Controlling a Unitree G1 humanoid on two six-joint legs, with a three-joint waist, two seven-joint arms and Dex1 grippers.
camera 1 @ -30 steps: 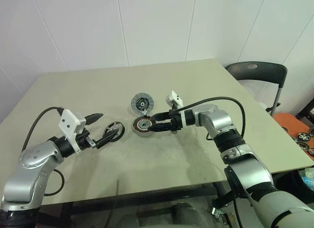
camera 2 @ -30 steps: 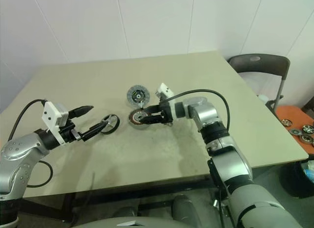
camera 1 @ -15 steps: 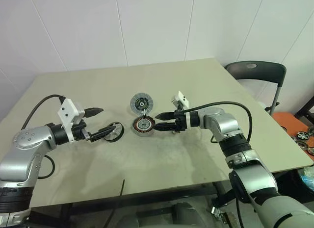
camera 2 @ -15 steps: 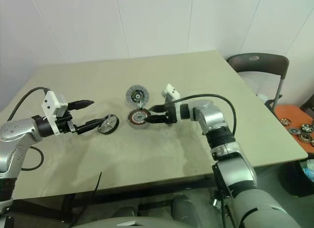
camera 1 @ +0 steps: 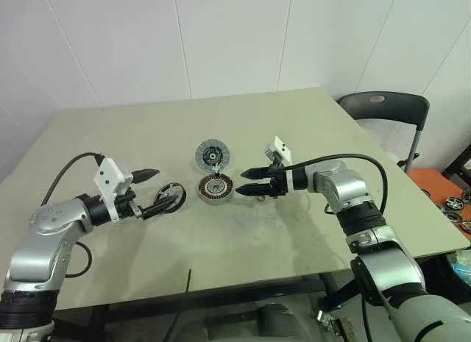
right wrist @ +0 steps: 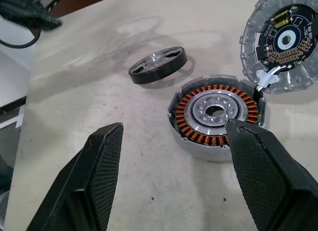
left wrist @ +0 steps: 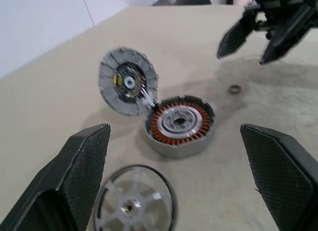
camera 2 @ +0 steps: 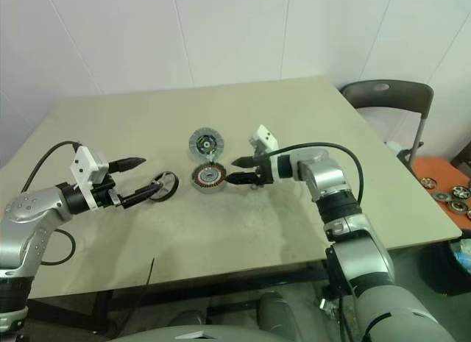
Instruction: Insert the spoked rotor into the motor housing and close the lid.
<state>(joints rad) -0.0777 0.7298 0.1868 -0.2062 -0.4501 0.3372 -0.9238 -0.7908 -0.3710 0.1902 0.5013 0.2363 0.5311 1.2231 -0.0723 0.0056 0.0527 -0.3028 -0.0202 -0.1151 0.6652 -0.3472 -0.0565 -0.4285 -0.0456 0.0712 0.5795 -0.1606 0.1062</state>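
Observation:
The motor housing (camera 1: 215, 187) lies mid-table with its copper windings and pale hub showing upward. The lid (camera 1: 212, 154) leans up against the housing's far rim, with its dark inner face (right wrist: 285, 42) showing. The spoked rotor (camera 1: 171, 195) lies tilted on the table to the left of the housing. My left gripper (camera 1: 163, 187) is open above the rotor; in the left wrist view the rotor (left wrist: 134, 206) sits low between the spread fingers. My right gripper (camera 1: 240, 181) is open, just right of the housing and apart from it.
A small metal ring (left wrist: 235, 88) lies on the table (camera 1: 309, 129) right of the housing. A dark chair (camera 1: 383, 110) stands past the table's right edge, with wheels on an orange surface (camera 1: 456, 206) beyond it.
My right gripper has drawn back to the right, away from the housing's rim. My left gripper stays open by the rotor. Housing, lid and rotor lie where they were.

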